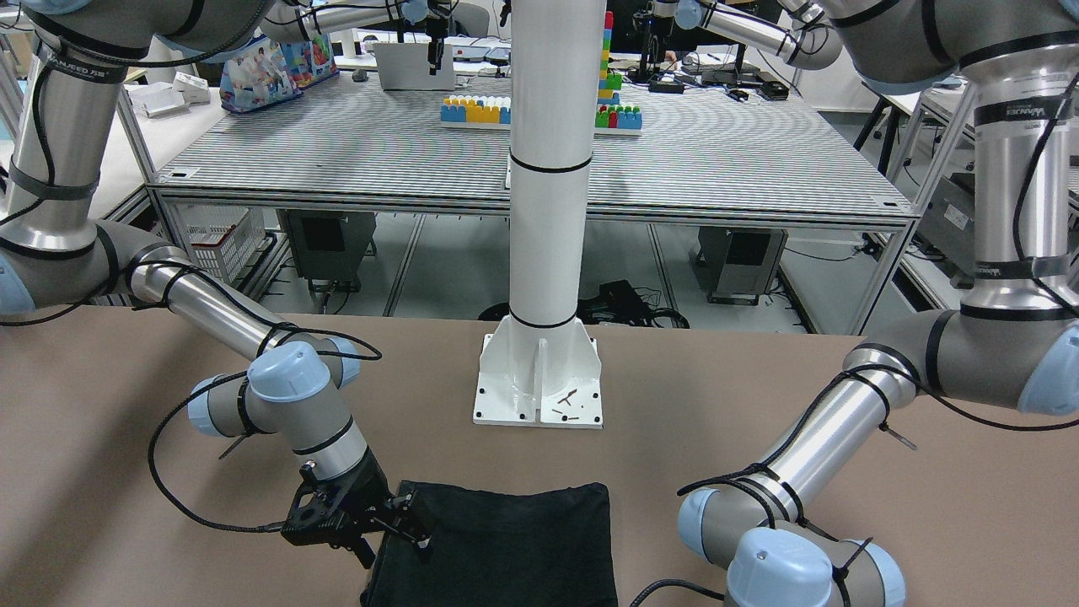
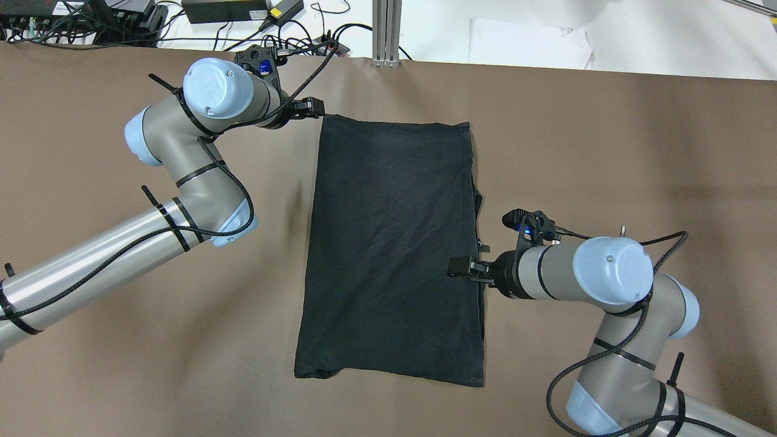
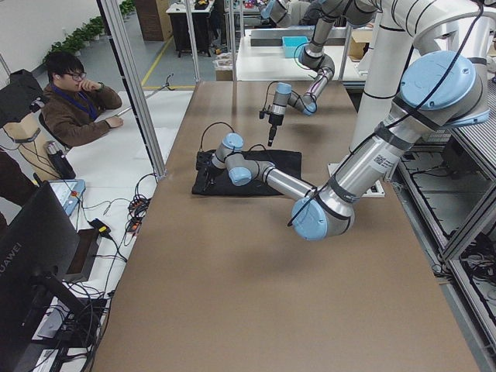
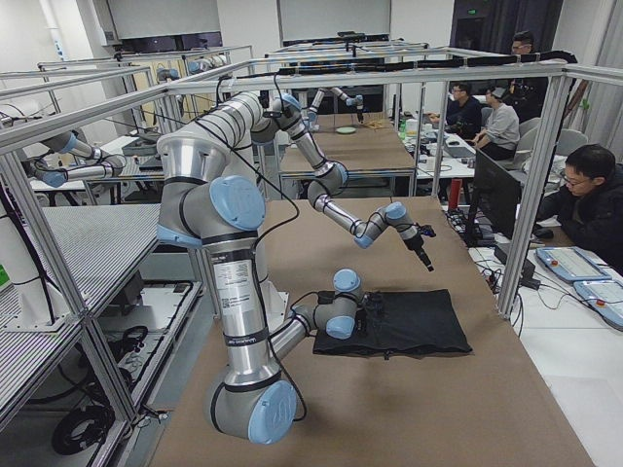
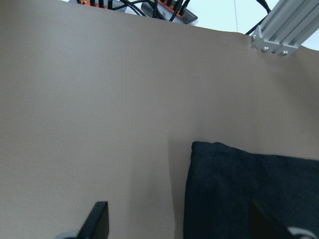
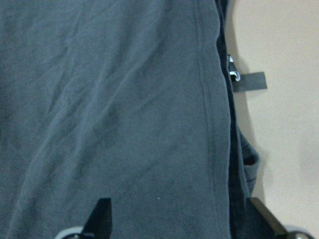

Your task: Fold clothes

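Note:
The clothes (image 2: 391,249) are one plain black garment lying flat on the brown table (image 2: 607,152), roughly rectangular with hemmed edges. My left gripper (image 2: 311,108) is at its far left corner, fingers open. In the left wrist view that corner (image 5: 239,189) lies between the spread fingertips (image 5: 98,219). My right gripper (image 2: 460,267) is over the garment's right hemmed edge (image 6: 209,129), open, with nothing held. In the front-facing view the right gripper (image 1: 398,523) is at the garment's (image 1: 514,548) side; the left gripper is out of that frame.
The white pole's base plate (image 1: 539,396) stands on the table behind the garment. Cables and power boxes (image 2: 230,9) and an aluminium post (image 2: 386,30) lie past the far edge. A small grey tag (image 6: 247,80) sticks out beside the hem. A seated person (image 3: 77,101) is beyond the table.

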You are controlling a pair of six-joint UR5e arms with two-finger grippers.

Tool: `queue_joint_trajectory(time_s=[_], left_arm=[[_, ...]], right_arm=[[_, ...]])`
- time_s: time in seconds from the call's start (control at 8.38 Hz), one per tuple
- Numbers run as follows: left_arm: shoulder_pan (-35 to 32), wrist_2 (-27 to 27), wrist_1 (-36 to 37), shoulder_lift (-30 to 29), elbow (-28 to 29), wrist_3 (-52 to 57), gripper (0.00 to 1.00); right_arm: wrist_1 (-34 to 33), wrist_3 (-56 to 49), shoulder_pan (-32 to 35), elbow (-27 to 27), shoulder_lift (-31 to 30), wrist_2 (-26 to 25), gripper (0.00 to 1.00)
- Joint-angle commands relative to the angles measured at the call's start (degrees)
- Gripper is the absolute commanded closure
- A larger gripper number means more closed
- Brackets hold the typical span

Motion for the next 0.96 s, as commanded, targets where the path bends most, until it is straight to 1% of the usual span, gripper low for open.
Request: queue_joint_trajectory(time_s=[0.0,0.24,0.6,0.72,0.84], left_arm=[[0.0,0.0,-0.31,0.0,0.12,-0.01,0.0],[0.0,0.09,-0.31,0.09,0.12,-0.01,0.0],[0.0,0.0,-0.4,0.44,0.12,0.16,0.0],[0.0,0.09,-0.4,0.44,0.12,0.16,0.0],[0.0,0.35,-0.4,0.53,0.12,0.16,0.0]], right_arm=[[7.66,0.32,-2.58,-0.34,-5.2,-1.59,0.06],[7.76,5.74,-7.66,-0.25,-4.33,-6.67,0.06],[7.76,10.33,-9.08,-0.16,-3.97,-6.96,0.06],[7.76,10.43,-10.14,-0.08,-3.89,-8.27,0.06],[7.76,10.34,-10.06,0.19,-3.88,-8.28,0.06]])
